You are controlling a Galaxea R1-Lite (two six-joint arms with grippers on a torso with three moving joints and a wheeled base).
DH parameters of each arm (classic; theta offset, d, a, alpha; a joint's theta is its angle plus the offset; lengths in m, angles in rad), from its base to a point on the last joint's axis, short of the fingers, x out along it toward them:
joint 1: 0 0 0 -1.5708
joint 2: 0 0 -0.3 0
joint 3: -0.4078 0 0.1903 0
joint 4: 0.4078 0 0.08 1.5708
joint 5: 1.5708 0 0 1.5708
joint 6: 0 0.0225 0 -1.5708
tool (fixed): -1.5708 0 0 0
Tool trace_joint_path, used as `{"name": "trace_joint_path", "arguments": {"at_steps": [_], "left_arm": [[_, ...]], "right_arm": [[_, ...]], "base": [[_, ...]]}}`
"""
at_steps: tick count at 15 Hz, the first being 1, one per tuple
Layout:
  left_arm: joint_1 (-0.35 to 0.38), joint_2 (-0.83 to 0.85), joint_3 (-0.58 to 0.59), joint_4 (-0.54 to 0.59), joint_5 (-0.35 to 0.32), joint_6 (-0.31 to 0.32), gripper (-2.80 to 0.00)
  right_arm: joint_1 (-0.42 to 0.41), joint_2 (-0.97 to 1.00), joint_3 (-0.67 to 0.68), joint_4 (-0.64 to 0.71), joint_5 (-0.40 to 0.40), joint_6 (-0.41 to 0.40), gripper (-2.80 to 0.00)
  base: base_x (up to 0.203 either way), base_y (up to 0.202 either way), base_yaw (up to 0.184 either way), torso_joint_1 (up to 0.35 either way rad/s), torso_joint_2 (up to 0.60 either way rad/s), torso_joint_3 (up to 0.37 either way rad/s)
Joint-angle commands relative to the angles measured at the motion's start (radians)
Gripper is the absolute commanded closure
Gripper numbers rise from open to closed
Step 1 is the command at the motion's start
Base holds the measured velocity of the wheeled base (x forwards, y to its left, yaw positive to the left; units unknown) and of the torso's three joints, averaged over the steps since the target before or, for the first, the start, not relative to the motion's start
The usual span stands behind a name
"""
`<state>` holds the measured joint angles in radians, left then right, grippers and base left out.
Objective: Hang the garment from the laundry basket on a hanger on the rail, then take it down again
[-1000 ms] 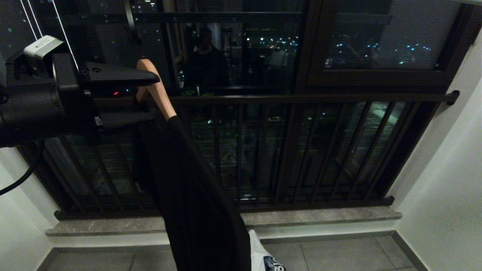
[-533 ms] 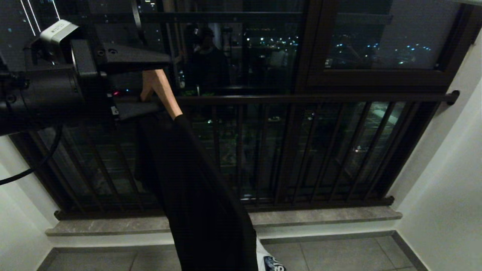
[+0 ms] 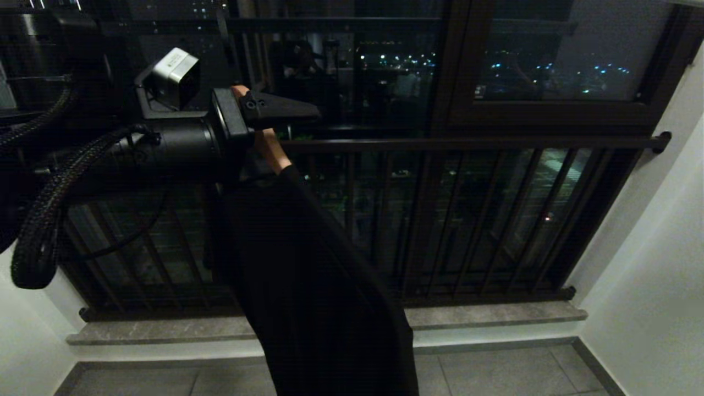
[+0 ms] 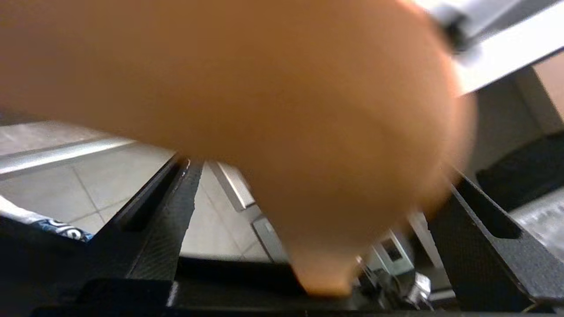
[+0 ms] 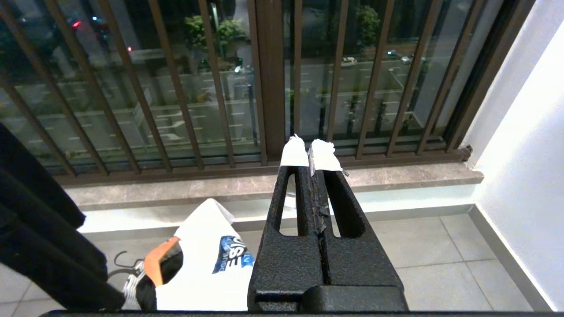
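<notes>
A black garment hangs from a wooden hanger, in front of the window. My left gripper reaches in from the left, open, with its fingers wide on either side of the hanger's wood. The left wrist view is mostly filled by that wood, which sits between the two black fingers with a gap on one side. A pale bar that may be the rail crosses one corner. The black garment also shows at the edge of the right wrist view. My right gripper is parked low and shut. The laundry basket is out of view.
Dark brown window-guard bars stand just behind the hanger, above a stone sill. A white wall closes the right side. A white printed cloth and an orange hanger lie on the floor tiles. A black cable loops under my left arm.
My left arm has moved right and its wrist has turned. The hanger and black garment have shifted right with it, now hiding the white cloth on the floor.
</notes>
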<state>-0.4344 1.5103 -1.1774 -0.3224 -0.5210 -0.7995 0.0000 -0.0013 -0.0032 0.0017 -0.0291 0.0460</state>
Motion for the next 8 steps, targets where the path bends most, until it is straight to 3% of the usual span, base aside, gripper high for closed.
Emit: {"name": "trace_joint_path", "arguments": {"at_steps": [1, 4, 8], "left_arm": [[-0.006, 0.031, -0.016, -0.003, 0.016, -0.004, 0.0], [-0.006, 0.021, -0.012, -0.002, 0.022, 0.033, 0.0], [-0.006, 0.008, -0.011, -0.001, 0.022, 0.034, 0.0]], "right_arm": [[0.0, 0.001, 0.0, 0.0, 0.0, 0.0, 0.0], [0.0, 0.001, 0.0, 0.001, 0.0, 0.0, 0.0], [0.0, 0.001, 0.0, 0.001, 0.0, 0.0, 0.0]], "base": [[0.0, 0.0, 0.0, 0.0, 0.0, 0.0], [0.0, 0.0, 0.0, 0.0, 0.0, 0.0], [0.0, 0.0, 0.0, 0.0, 0.0, 0.0]]}}
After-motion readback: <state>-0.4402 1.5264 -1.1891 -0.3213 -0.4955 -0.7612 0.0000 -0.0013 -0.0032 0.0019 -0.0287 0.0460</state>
